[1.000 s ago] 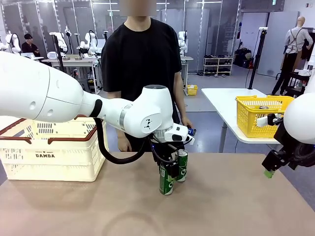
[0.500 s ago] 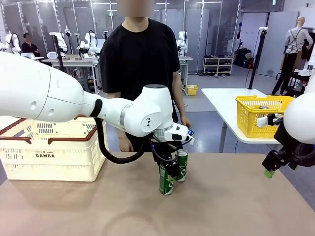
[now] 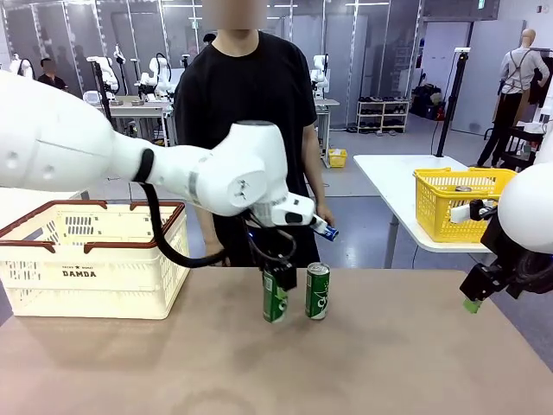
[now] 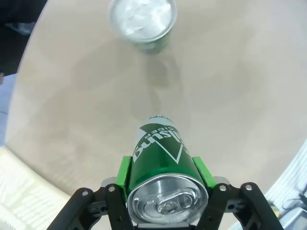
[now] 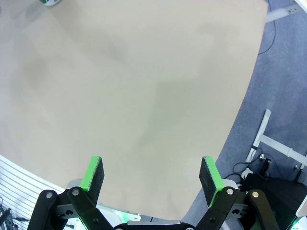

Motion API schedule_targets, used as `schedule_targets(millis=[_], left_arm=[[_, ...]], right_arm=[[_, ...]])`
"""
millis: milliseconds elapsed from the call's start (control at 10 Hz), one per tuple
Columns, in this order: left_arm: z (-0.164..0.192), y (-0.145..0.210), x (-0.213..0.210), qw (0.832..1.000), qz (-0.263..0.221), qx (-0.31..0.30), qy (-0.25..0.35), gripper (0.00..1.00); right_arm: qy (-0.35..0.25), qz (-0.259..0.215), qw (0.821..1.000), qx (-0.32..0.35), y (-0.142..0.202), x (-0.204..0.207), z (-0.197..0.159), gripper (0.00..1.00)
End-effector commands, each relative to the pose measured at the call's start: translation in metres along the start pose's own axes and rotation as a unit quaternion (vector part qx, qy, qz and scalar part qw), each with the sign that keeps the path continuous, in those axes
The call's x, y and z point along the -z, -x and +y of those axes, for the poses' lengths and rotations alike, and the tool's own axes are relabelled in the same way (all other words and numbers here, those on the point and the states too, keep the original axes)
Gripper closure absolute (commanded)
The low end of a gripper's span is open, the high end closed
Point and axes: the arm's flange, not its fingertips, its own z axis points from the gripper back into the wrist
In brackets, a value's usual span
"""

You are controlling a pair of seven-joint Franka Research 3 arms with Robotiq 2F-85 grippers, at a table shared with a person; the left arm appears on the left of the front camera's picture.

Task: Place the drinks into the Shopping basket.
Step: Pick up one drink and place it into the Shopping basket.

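My left gripper (image 3: 275, 285) is shut on a green drink can (image 3: 275, 301), held upright just above the table. In the left wrist view the green pads (image 4: 125, 172) clamp that can (image 4: 165, 158) on both sides. A second green can (image 3: 317, 291) stands on the table just right of it and is seen from above in the left wrist view (image 4: 141, 21). The person holds a blue can (image 3: 329, 231) in one hand at the far edge. The cream Shopping basket (image 3: 91, 272) stands at the table's left. My right gripper (image 3: 473, 298) hovers open at the right edge, its fingers (image 5: 93, 175) wide apart over bare table.
The person stands at the far side behind the cans. A yellow mesh basket (image 3: 462, 203) sits on a separate white table at the back right. The tan tabletop (image 3: 389, 363) is bare in front and to the right. The table's right edge drops to blue floor (image 5: 283, 86).
My left arm has lifted the gripped green can off the table and carried it left, away from the second can. The right arm has not moved.
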Motion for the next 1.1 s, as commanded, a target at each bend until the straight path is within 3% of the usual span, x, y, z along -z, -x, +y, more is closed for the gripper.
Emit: schedule_targets(millis=[0, 600, 1000], left_arm=[[0.019, 0.054, -0.048, 0.999, -0.029, -0.028, 0.005, 1.0], [0.06, 0.148, -0.166, 0.98, -0.144, -0.124, -0.058, 1.0], [0.111, 0.2, -0.225, 0.95, -0.149, -0.253, -0.103, 1.0]], right_arm=[[-0.001, 0.001, 1.0, -0.007, 0.001, -0.001, -0.001, 0.0], [-0.001, 0.001, 1.0, -0.007, 0.001, -0.001, -0.001, 0.0], [-0.001, 0.001, 1.0, -0.007, 0.001, -0.001, -0.001, 0.0]])
